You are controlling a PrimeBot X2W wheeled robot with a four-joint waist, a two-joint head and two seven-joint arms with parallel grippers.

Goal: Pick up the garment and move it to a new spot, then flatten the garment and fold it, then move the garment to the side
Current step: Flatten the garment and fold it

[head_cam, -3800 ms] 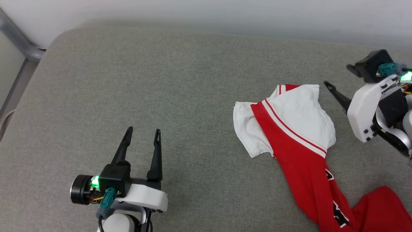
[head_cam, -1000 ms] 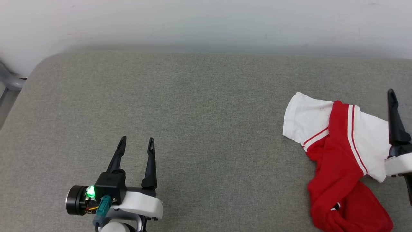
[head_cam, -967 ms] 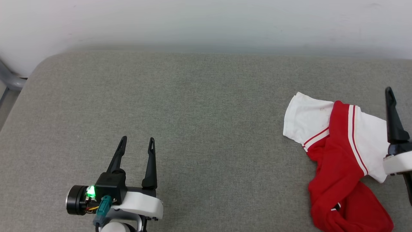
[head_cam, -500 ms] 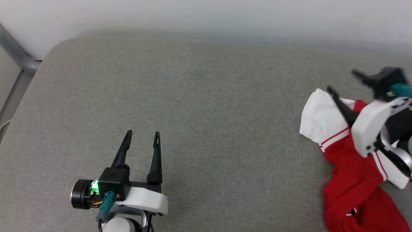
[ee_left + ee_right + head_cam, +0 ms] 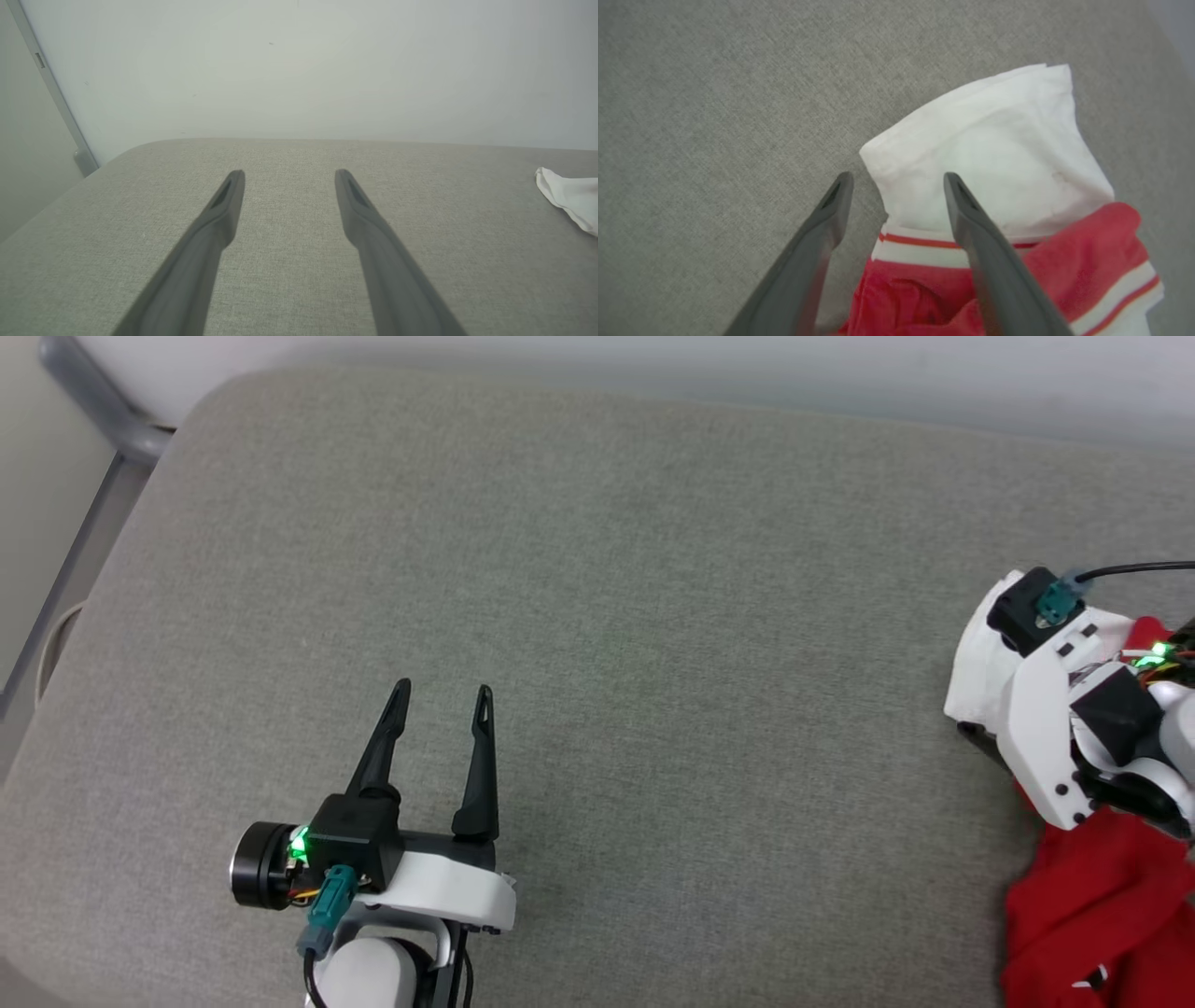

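The garment lies crumpled at the right end of the grey cushion, its red body (image 5: 1092, 915) reaching the head view's bottom right corner. In the right wrist view its white sleeve (image 5: 990, 149) spreads above the striped trim and red cloth (image 5: 915, 298). My right gripper (image 5: 897, 179) is open and points down, with the sleeve's left edge between its fingers. In the head view my right wrist (image 5: 1055, 728) covers those fingers and much of the shirt. My left gripper (image 5: 442, 691) hovers open and empty at the lower left, far from the garment. The print is mostly hidden.
The grey cushion (image 5: 653, 616) stretches wide between the two arms, with a rounded corner at the far left. A grey metal bar (image 5: 93, 392) and a pale wall stand beyond it. The sleeve's tip (image 5: 570, 198) shows at the left wrist view's right edge.
The head camera has shifted. My right gripper swung from beside the shirt to point down over the white sleeve. The left gripper stayed open in place.
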